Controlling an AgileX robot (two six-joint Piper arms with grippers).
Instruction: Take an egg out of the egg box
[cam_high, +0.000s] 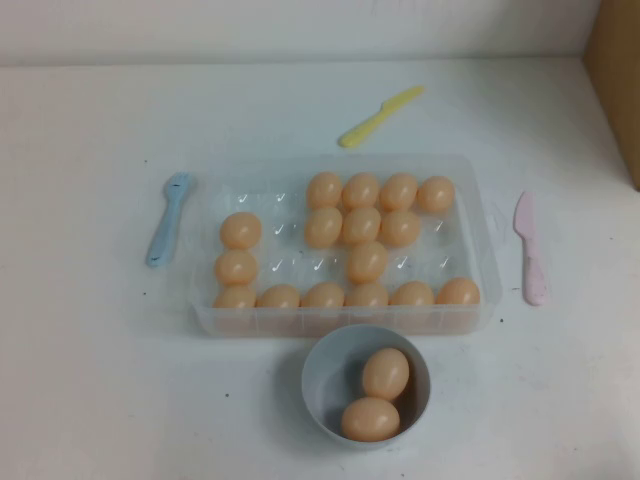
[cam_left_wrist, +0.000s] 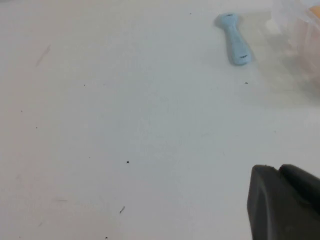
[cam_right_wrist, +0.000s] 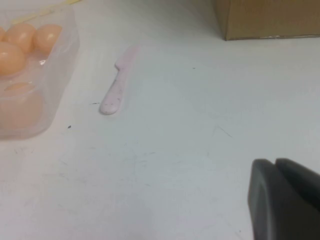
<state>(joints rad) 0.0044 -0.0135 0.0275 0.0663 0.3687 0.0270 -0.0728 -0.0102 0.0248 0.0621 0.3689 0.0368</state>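
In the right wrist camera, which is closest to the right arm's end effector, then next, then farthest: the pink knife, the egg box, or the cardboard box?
The right end effector shows only as a dark part at the picture's edge, over bare table.
1. Pink knife, lying flat beside the tray.
2. Egg box, its corner to the left of the knife.
3. Cardboard box, at the table's far end.
The left end effector is parked elsewhere.

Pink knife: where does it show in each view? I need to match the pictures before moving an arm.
High view: pink knife on the table right of the egg box.
Left wrist view: not in it.
Right wrist view: pink knife beside the egg box corner.
Shared landmark: the egg box.
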